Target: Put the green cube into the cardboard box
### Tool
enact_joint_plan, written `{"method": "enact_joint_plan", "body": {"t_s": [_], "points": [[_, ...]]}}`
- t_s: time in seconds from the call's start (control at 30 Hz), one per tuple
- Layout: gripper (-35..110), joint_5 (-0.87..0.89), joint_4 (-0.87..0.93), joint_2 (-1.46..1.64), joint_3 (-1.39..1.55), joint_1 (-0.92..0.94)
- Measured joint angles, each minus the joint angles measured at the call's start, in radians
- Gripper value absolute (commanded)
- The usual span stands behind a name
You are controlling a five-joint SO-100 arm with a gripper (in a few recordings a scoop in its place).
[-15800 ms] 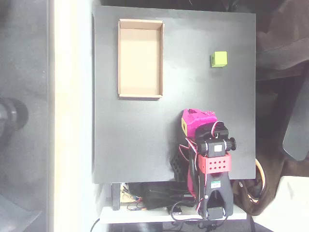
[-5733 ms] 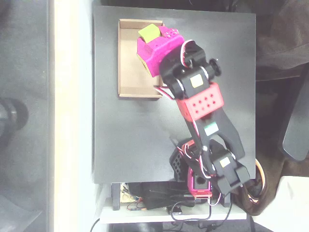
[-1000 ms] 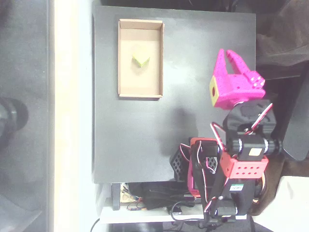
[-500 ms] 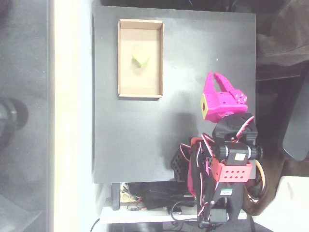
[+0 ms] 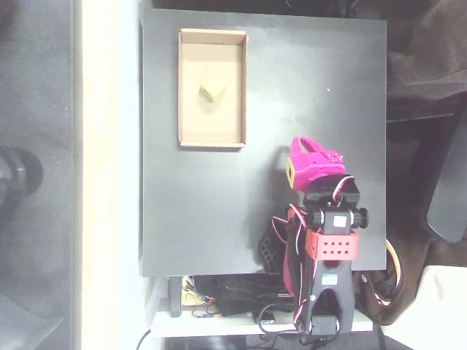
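Observation:
The green cube (image 5: 212, 90) lies on the floor of the cardboard box (image 5: 212, 33), a little above the box's middle, touching no wall. The box sits at the upper left of the black mat. My magenta gripper (image 5: 303, 141) is far from it, folded back low over the mat's lower right just above the arm's base. Its fingers look shut with nothing between them. A yellow-green square patch shows on the gripper's left side.
The black mat (image 5: 190, 211) covers the table; its left edge meets a pale strip. The arm's red bracket and base (image 5: 332, 244) stand at the mat's lower edge with cables below. Dark fabric lies off the mat's right side.
The arm has drawn back down and to the left from the mat's right side into a folded pose near its base. The cube stays still in the box.

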Motion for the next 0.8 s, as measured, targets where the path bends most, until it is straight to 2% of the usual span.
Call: {"method": "enact_joint_plan", "body": {"t_s": [0.4, 0.67, 0.8], "points": [[2, 0.000, 0.009, 0.094, 0.138, 0.000], [2, 0.006, 0.239, 0.138, 0.138, 0.000], [2, 0.008, 0.275, 0.149, 0.135, 0.000]]}}
